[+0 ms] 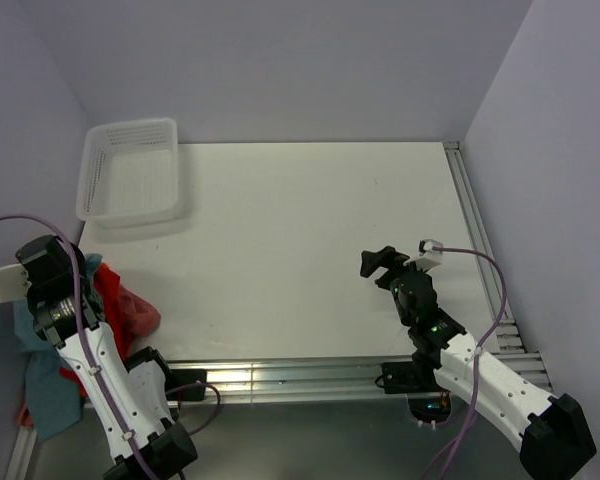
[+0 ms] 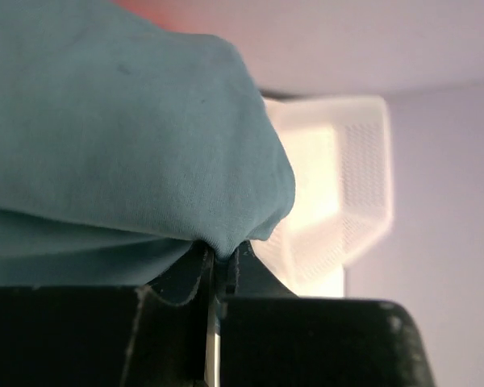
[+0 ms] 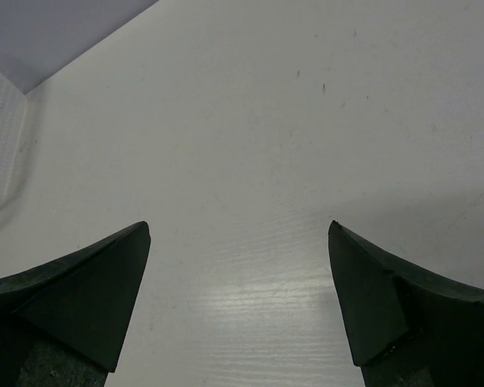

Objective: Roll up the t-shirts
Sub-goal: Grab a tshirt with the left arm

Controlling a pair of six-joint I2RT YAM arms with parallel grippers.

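A pile of t-shirts lies at the table's near left corner and hangs over its left edge. A red t-shirt (image 1: 128, 306) lies on top, beside a blue-grey t-shirt (image 1: 46, 388). My left gripper (image 2: 219, 251) is shut on a fold of the blue-grey t-shirt (image 2: 121, 129), which fills the upper left of the left wrist view. In the top view its fingers are hidden under the wrist. My right gripper (image 1: 378, 262) is open and empty, low over the bare table right of centre. In the right wrist view (image 3: 239, 230) only tabletop shows between its fingers.
A white mesh basket (image 1: 130, 170) stands at the table's far left corner; it also shows in the left wrist view (image 2: 347, 193) and at the left edge of the right wrist view (image 3: 0, 137). The white table (image 1: 310, 210) has metal rails along its right and near edges.
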